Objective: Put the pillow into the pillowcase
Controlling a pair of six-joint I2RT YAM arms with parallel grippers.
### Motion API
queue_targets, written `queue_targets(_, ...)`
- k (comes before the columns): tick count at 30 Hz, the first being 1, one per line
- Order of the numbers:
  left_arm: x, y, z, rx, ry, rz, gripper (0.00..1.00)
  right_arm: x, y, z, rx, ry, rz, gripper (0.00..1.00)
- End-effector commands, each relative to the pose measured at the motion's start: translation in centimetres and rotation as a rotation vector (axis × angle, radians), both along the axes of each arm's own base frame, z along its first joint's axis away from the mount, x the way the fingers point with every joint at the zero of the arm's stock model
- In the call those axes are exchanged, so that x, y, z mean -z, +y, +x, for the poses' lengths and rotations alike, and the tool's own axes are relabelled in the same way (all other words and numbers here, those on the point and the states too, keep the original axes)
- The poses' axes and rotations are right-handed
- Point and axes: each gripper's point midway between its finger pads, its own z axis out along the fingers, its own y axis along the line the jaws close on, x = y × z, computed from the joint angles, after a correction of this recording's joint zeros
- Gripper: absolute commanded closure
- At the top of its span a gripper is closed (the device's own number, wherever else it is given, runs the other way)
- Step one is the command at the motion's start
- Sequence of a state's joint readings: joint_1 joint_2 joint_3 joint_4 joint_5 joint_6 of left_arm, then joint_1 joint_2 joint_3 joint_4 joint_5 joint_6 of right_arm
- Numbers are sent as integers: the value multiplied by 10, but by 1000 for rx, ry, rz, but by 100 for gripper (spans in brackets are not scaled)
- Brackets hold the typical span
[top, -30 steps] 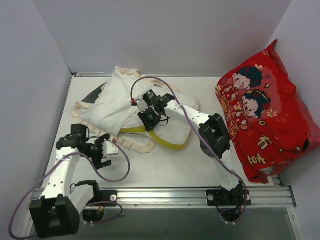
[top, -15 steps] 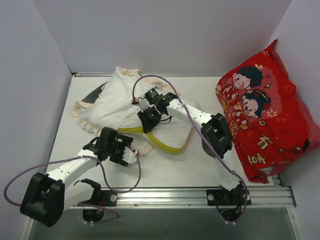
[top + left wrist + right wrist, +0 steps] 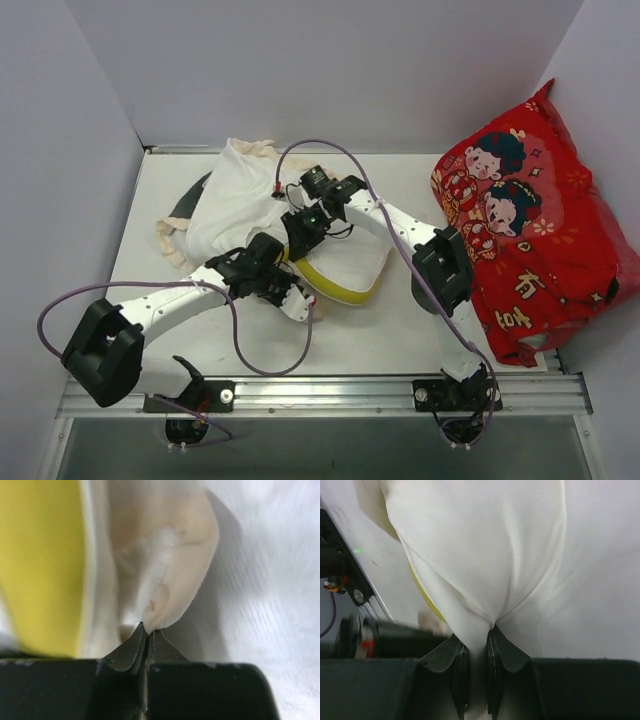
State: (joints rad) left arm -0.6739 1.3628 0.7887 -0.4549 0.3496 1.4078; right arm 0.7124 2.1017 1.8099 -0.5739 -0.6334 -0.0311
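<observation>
The pillowcase (image 3: pixel 235 200) lies bunched at the table's centre-left, white side up, with its cream frill (image 3: pixel 165 240) and a dark grey patch (image 3: pixel 192 198) at its left. The pillow (image 3: pixel 358 258) sticks out to the right, its yellow strip (image 3: pixel 338 290) facing the front. My left gripper (image 3: pixel 298 305) is by that strip, shut on a tip of the cream frill (image 3: pixel 165 580), with the yellow strip (image 3: pixel 40 565) just to its right. My right gripper (image 3: pixel 300 238) is shut on a raised fold of the pillowcase's white fabric (image 3: pixel 485 555); the yellow strip (image 3: pixel 422 594) shows under it.
A large red cartoon cushion (image 3: pixel 530 230) leans in the back right corner. White walls (image 3: pixel 330 70) close off the back and both sides. A metal rail (image 3: pixel 330 392) with both arm bases runs along the near edge.
My left arm swung right from the table's left side to the frill beside the yellow strip and shut on it. The pillowcase bunched up rightward. My right gripper kept its grip, shifting slightly.
</observation>
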Motion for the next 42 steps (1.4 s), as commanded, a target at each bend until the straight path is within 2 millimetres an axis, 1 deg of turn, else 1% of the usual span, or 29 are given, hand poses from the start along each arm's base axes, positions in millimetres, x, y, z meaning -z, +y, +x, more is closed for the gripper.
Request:
queue_targets(1,-58,-57,-80,197,194,-176,100,-63,27,5,-18,-13,177,100)
queue_targets(3,-67,-67,-98,241,214,-201,100,-57,31,6,-16,13,180,100)
queue_targets(4,-70,-73,-110,262,250,-213,100,-44,34,2,-24,61,177,100)
queue_targets(6,-68,-76,-118,264,287,-212,100,-25,40,-8,-7,151,164,100)
queue_targets(8,-60,-73,-123,229,332,-192,100,15,39,-21,10,231,111,100)
queue_targets(9,-58,-70,-123,213,338,-180,100,28,39,-26,38,268,93,100)
queue_targets(10,-59,-67,-121,176,342,-176,93,45,35,-28,68,306,74,100)
queue_targets(12,-83,-63,-115,103,334,-240,79,69,29,-31,120,345,60,100)
queue_targets(13,-93,-60,-114,11,385,-269,76,70,26,-27,170,379,62,100)
queue_targets(14,-121,-56,-104,-50,366,-343,65,71,27,-22,185,367,80,100)
queue_targets(15,-131,-50,-100,-112,387,-368,62,75,23,-25,199,377,76,100)
queue_targets(17,-155,-35,-94,-231,433,-437,58,63,25,-22,209,359,102,98)
queue_targets(19,-163,-9,-73,-412,454,-461,58,41,28,-22,214,369,141,91)
queue_targets(20,-167,3,-67,-476,456,-479,58,32,26,-20,221,370,155,77)
queue_targets(21,-165,26,-52,-598,463,-488,54,23,23,-19,228,362,169,69)
queue_targets(22,-167,37,-44,-674,468,-505,53,6,16,-22,228,346,191,61)
queue_targets(23,-165,47,-36,-743,471,-506,49,-3,8,-20,240,332,202,49)
queue_targets(25,-160,71,-15,-926,464,-513,40,-25,-10,-25,243,286,224,40)
queue_targets(26,-151,74,-7,-977,485,-487,38,-28,-21,-28,238,273,215,36)
queue_targets(27,-147,77,1,-1021,482,-471,35,-44,-34,-24,255,241,238,34)
queue_targets(28,-147,75,7,-1042,492,-465,26,-47,-44,-25,270,242,231,34)
queue_targets(29,-134,73,17,-1076,514,-429,24,-45,-55,-26,289,248,220,33)
queue_targets(30,-129,76,25,-1120,501,-408,23,-52,-71,-18,333,235,228,33)
queue_targets(32,-114,72,41,-1164,494,-354,23,-40,-95,-17,399,258,169,33)
queue_targets(33,-109,74,48,-1191,470,-331,23,-36,-113,-9,455,266,150,33)
queue_targets(35,-99,68,63,-1200,446,-304,25,-15,-142,-13,542,315,67,33)
queue_targets(37,-88,74,74,-1241,374,-237,27,-7,-172,-9,644,357,43,32)
queue_targets(40,-68,75,85,-1268,354,-164,36,6,-205,-16,714,383,-26,31)
queue_targets(42,-70,72,92,-1257,339,-171,52,14,-216,-20,734,376,-76,30)
